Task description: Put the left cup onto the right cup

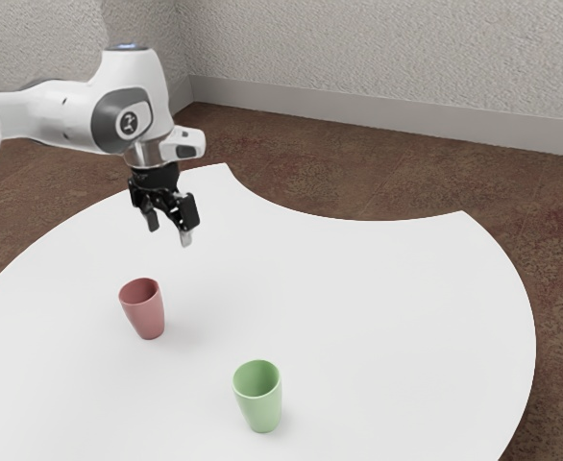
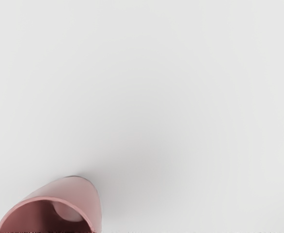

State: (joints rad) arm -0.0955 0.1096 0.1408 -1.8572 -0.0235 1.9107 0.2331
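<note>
A pink cup (image 1: 142,306) stands upright on the white table (image 1: 378,288), toward the exterior view's left. A green cup (image 1: 257,394) stands upright nearer the front edge, to the pink cup's right. My gripper (image 1: 169,230) hangs in the air above and slightly behind the pink cup, fingers pointing down and apart, with nothing between them. In the wrist view the pink cup (image 2: 59,208) shows its open mouth and rim, lying just off from under my hand.
The white table is round with a curved cut-out at its far side. Brown carpet floor (image 1: 378,163) and a light wall lie beyond it. My white arm (image 1: 80,110) comes in from the exterior view's upper left.
</note>
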